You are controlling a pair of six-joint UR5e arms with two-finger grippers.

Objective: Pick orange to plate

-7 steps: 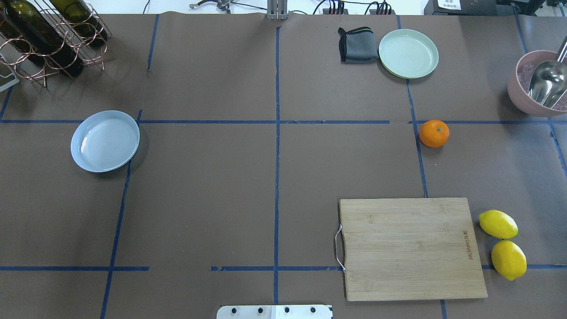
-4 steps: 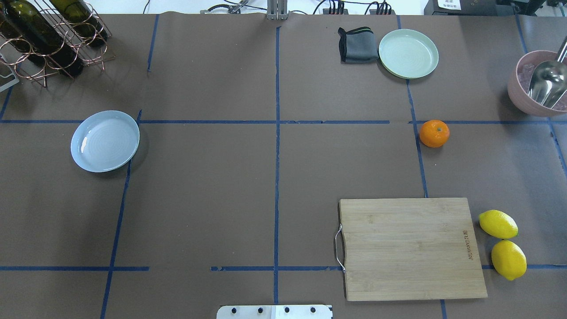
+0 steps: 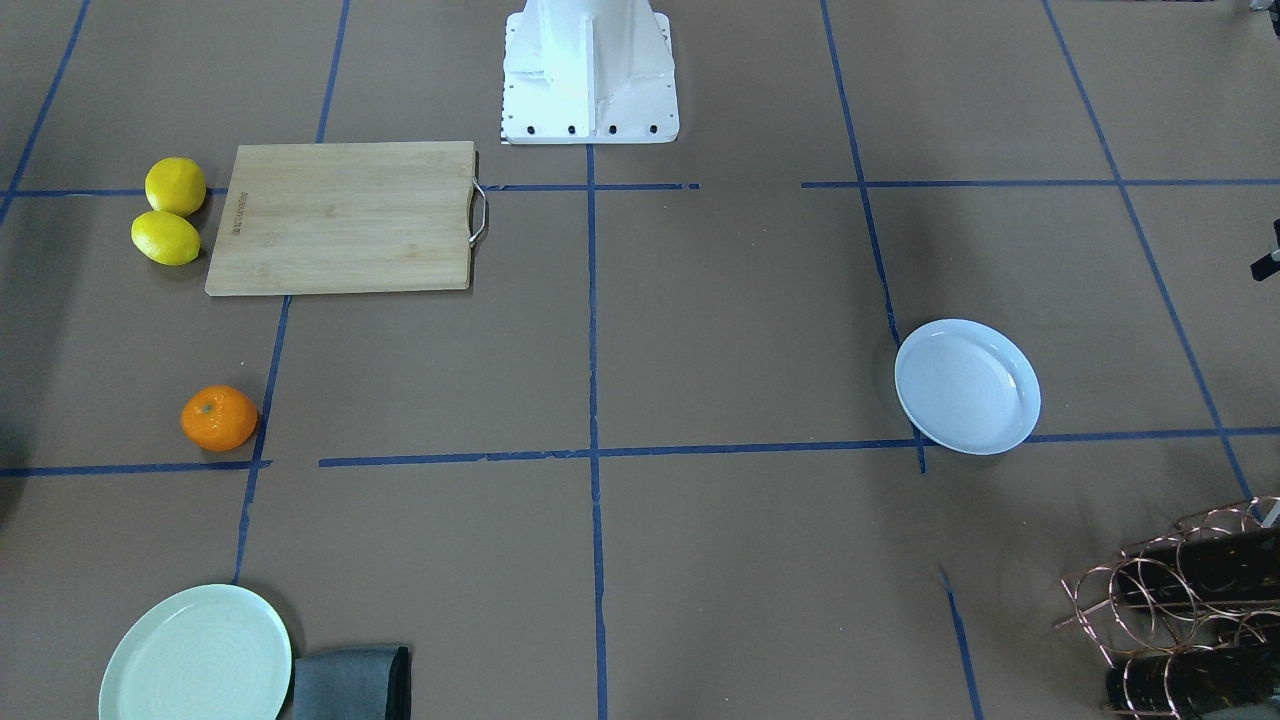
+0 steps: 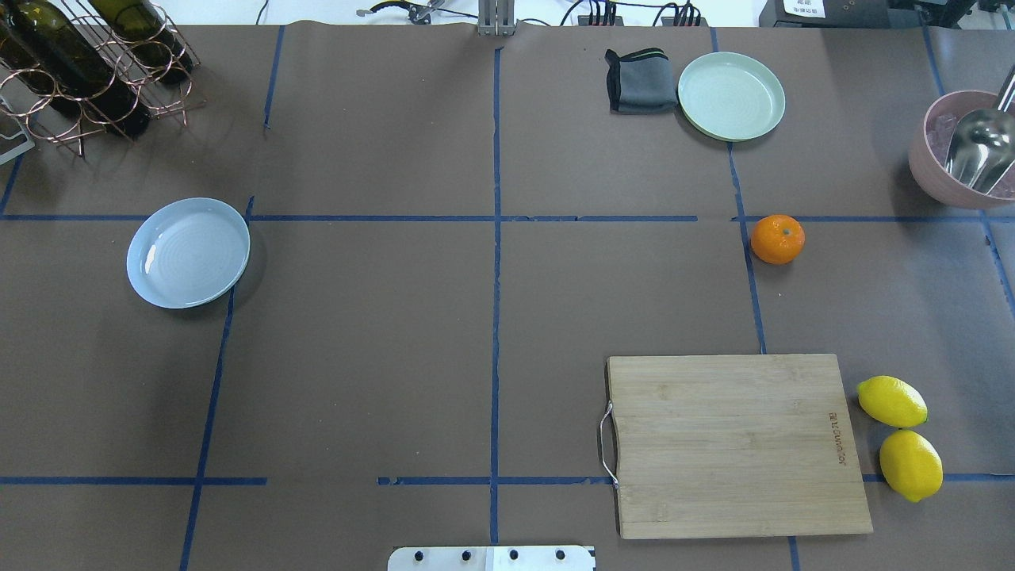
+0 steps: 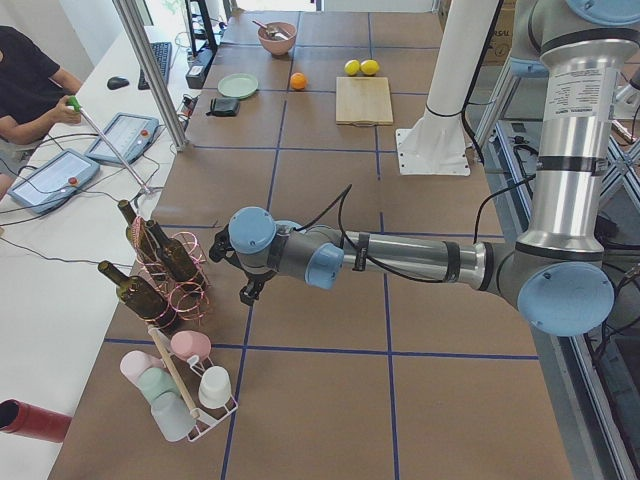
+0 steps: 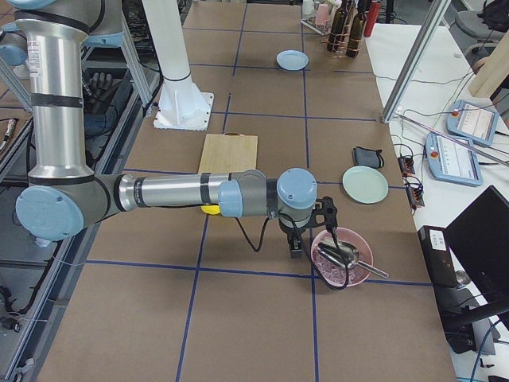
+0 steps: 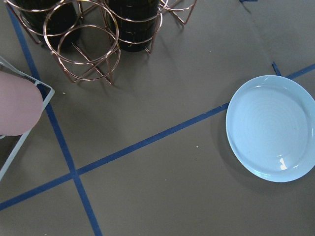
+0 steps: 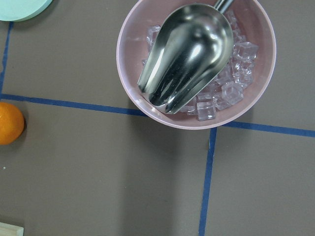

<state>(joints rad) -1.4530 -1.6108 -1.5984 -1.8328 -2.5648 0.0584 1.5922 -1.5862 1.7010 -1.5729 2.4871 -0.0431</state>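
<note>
In the right wrist view, the left edge is cutting off most of the orange (image 8: 9, 123). In the left wrist view, the right edge is clipping the plate (image 7: 270, 129). The left gripper (image 5: 246, 290) and right gripper (image 6: 296, 248) are showing in the left and right views, their jaws standing wide open.

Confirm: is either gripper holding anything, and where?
The orange lies free on the table, unheld. The left gripper and right gripper show open in the left and right views, and neither is holding anything.
</note>
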